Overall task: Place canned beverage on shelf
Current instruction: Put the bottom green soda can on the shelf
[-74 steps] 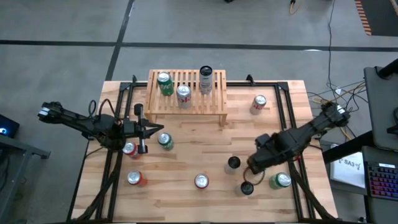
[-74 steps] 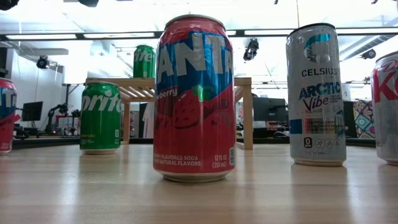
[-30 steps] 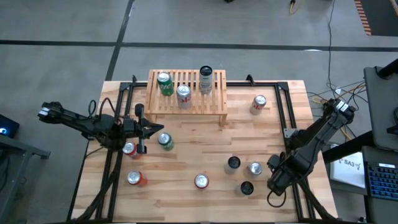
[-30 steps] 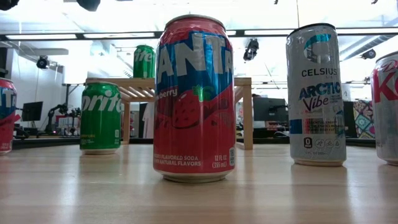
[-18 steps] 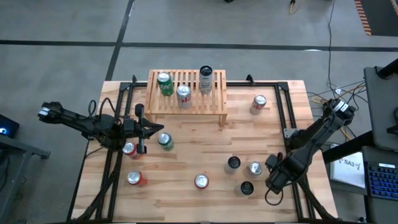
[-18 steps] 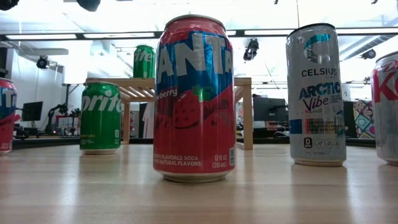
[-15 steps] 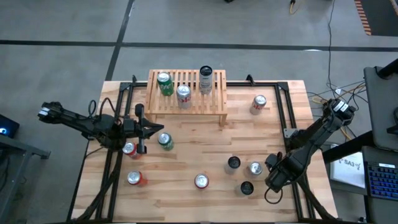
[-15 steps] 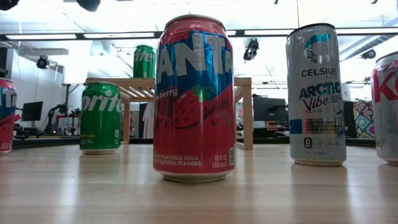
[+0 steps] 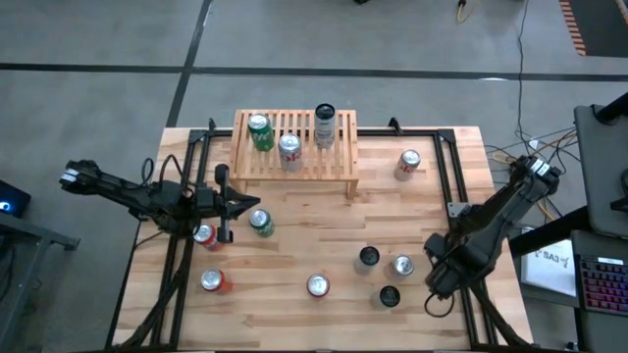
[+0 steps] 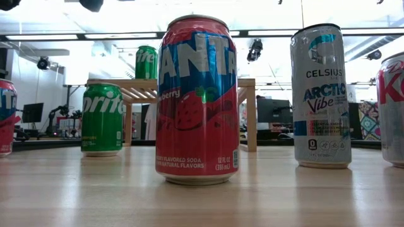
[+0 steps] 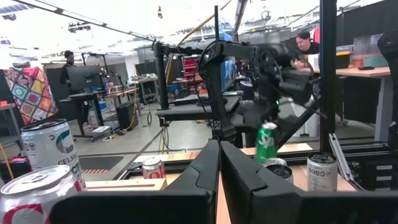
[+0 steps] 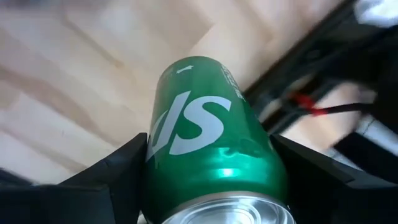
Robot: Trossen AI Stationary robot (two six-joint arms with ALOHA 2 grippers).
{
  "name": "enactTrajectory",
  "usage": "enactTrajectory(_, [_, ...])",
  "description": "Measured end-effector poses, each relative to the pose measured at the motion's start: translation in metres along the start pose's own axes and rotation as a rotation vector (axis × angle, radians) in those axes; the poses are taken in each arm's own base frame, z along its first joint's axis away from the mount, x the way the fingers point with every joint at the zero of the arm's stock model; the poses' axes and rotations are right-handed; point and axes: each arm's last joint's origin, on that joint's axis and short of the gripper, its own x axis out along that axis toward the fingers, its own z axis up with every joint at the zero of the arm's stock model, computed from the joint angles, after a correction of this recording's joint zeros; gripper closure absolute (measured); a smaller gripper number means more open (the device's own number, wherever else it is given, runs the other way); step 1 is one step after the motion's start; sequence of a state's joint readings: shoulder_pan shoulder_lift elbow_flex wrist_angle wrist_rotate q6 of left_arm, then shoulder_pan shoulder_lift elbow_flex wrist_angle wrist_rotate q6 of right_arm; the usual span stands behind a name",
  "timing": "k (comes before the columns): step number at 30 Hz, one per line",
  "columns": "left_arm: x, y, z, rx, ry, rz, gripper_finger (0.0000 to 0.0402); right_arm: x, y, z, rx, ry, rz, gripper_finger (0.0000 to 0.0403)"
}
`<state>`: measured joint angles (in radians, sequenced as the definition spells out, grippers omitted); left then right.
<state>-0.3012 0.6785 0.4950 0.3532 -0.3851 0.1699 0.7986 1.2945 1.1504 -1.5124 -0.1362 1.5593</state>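
The shelf (image 9: 294, 147), a low slatted wooden rack, stands at the table's far middle and bears three upright cans; it also shows behind the cans in the low view (image 10: 247, 83). My right gripper (image 9: 440, 278) hangs over the near right part of the table, shut on a green can (image 12: 205, 143). The left wrist view shows this green can (image 11: 266, 143) below the right gripper (image 11: 269, 122). My left gripper (image 9: 252, 205) waits shut at the table's left, pointing level toward the right, beside a green can (image 9: 261, 223) standing on the table. My right gripper pinches the green can's side wall (image 12: 155, 155) between its two fingers (image 12: 106, 180), one on each side. The fingers come from above and point down along the can, whose top faces the wrist. In the left wrist view the can hangs slightly tilted, clear of the table.
Loose cans stand on the table: one at the far right (image 9: 407, 164), three near my right gripper (image 9: 368, 257) (image 9: 401, 265) (image 9: 390, 295), two at the near edge (image 9: 317, 285) (image 9: 214, 282), a red one (image 9: 204, 235) at the left. Black frame rails (image 9: 456, 186) run along both sides.
My right gripper has shifted a little toward the table's right and near edges over the near right corner, and its wrist has tipped. The left arm and the cans on the shelf and table have kept still.
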Motion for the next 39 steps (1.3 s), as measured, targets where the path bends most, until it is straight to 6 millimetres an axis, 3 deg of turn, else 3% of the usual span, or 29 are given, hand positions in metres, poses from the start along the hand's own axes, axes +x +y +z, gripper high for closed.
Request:
enactTrajectory(11, [0.004,-0.002,-0.003,0.007,0.016,-0.003,0.0401,-0.068,-0.005,0.019,0.028,-0.482,0.181,0.0121])
enactTrajectory(22, [0.005,-0.003,-0.004,0.004,0.021,-0.005,0.0401,-0.101,-0.012,0.063,-0.034,-0.824,0.122,0.0121])
enactTrajectory(33, [0.011,-0.005,-0.003,-0.013,-0.021,0.001,0.04,-0.143,0.026,0.122,-0.381,-1.236,0.277,0.0121])
enactTrajectory(39, [0.015,-0.008,0.003,-0.06,-0.014,-0.019,0.0368,-0.134,0.058,0.147,-0.571,-1.263,0.272,0.0121])
